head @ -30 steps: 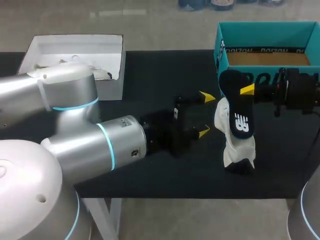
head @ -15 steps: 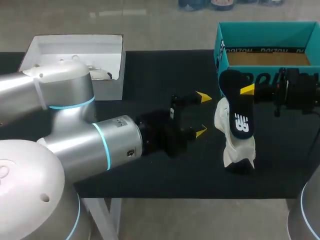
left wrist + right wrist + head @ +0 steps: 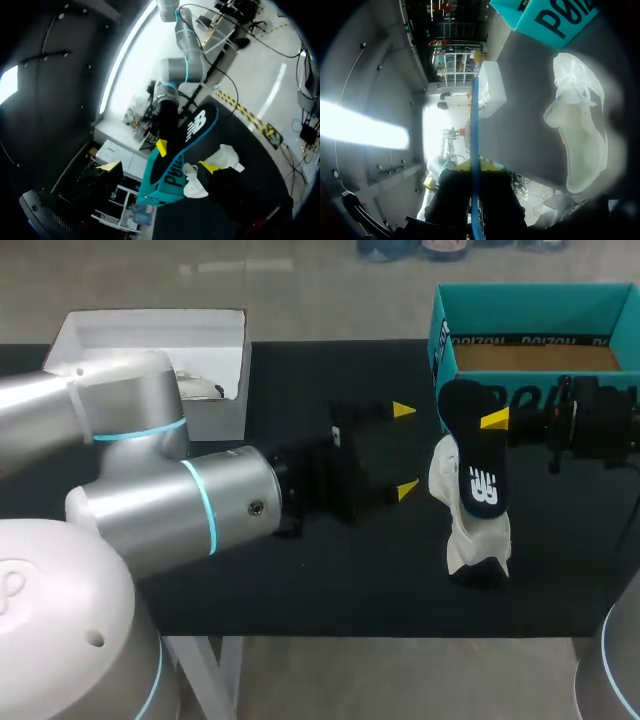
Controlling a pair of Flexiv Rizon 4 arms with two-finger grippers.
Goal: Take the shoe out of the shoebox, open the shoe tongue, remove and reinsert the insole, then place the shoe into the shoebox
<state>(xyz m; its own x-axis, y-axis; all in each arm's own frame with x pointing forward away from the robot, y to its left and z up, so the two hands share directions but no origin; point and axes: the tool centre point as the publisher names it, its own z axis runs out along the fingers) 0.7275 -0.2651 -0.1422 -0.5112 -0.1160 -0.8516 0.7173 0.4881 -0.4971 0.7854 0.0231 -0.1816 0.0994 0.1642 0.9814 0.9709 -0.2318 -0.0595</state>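
Where the black table [image 3: 300, 580] spreads below us, our left arm [image 3: 170, 510] is the biggest thing on it, coming in from the left and reaching toward the middle. At the far right corner stands the teal shoebox [image 3: 530, 308], open at the top, with a brown floor, a dark band of pale lettering along its inner wall and large dark letters on its outer walls. A white box [image 3: 215, 405] sits at the far left. Our right arm [image 3: 600, 430] comes in low from the right, in front of the shoebox.

The white shoe [image 3: 462, 540] is out of the shoebox, on the table just in front of it. Over it we hold the black insole [image 3: 478, 465], which has a teal edge and a white logo printed on its dark face.

Our right gripper [image 3: 487, 423] is clamped on the insole's upper end, one yellow tip showing on its near face; in the right wrist view the insole runs edge-on between the fingers, and the shoe lies off to one side with bare table between them. Our left gripper [image 3: 405, 450] has its jaws spread wide and holds nothing; the shoe and insole are just ahead of its tips, apart from them.
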